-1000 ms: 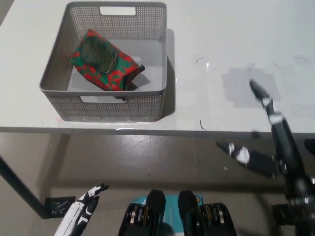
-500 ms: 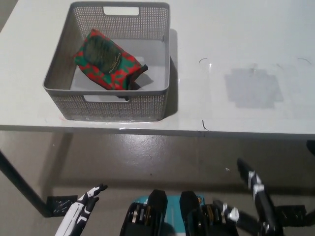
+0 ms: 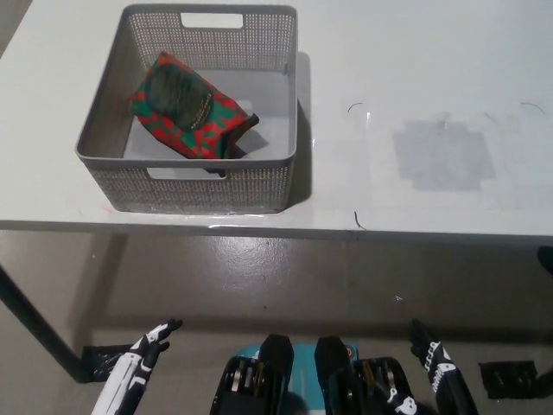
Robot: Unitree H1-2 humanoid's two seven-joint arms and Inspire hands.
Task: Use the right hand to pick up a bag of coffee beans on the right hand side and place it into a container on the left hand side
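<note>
Right robot hand (image 3: pixel 436 373) low, well apart from basketed coffee bag (image 3: pixel 186 106).

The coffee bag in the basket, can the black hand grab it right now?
Probably not yet. The right hand hangs low, below the table edge, far from the bag. The basket is open on top, so nothing covers the bag.

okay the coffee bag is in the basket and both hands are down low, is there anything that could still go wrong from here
Little looks risky. The coffee bag lies tilted inside the grey basket, leaning toward its left wall, so it may settle or slide flatter. The basket stands near the table's front edge, so a knock could push it off. The right hand and left hand hang below table height; raising either straight up might catch the table's edge.
</note>
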